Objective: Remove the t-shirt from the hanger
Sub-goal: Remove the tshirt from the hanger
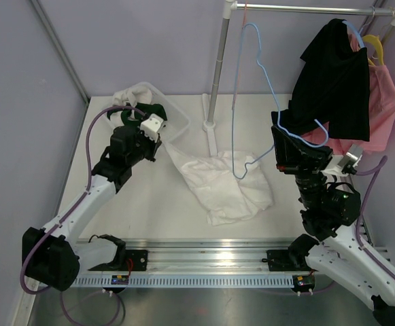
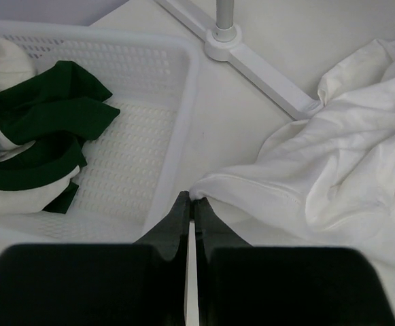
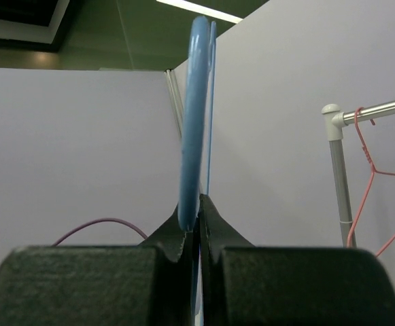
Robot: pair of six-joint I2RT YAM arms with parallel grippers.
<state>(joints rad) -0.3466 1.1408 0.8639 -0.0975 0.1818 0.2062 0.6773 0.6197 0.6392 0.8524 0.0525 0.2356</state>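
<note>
White table (image 1: 149, 204) surface, enclosed by pale lilac walls (image 1: 20, 102). A clothes rail (image 1: 306, 8) on a white upright post (image 1: 219, 61) spans the far right corner.

**Task items**
- T-shirt (image 1: 224, 187): white, crumpled, lying flat on the table at centre, off the hanger. One end reaches toward the basket (image 1: 180, 125).
- Blue hanger (image 1: 233, 115): thin wire, held in the air between the post and the right arm. Its hook stands below the rail. Its lowest corner overlaps the t-shirt in the top view; contact there cannot be confirmed.

**Left gripper** (image 2: 192, 200)
- Position: well above the table, just beside the near corner of the basket.
- Fingers: pressed together, clamped on a hem corner of the t-shirt (image 2: 347, 156).

**Right gripper** (image 3: 196, 204)
- Position: raised, pointing upward, in front of the hanging clothes.
- Fingers: pressed together, clamped on the wire of the blue hanger (image 3: 192, 122), which runs up from between them.

**Other items**
- Basket: white perforated plastic, at the far left of the table. It holds a green and white garment (image 2: 41, 115).
- Black garment (image 1: 333, 88): hanging from the rail at right.
- Pink garment (image 1: 381, 109): behind the black one, with a yellow hanger (image 1: 376, 49) above it.
- Red wire hanger (image 3: 370, 170): hooked on the rail near the post.
</note>
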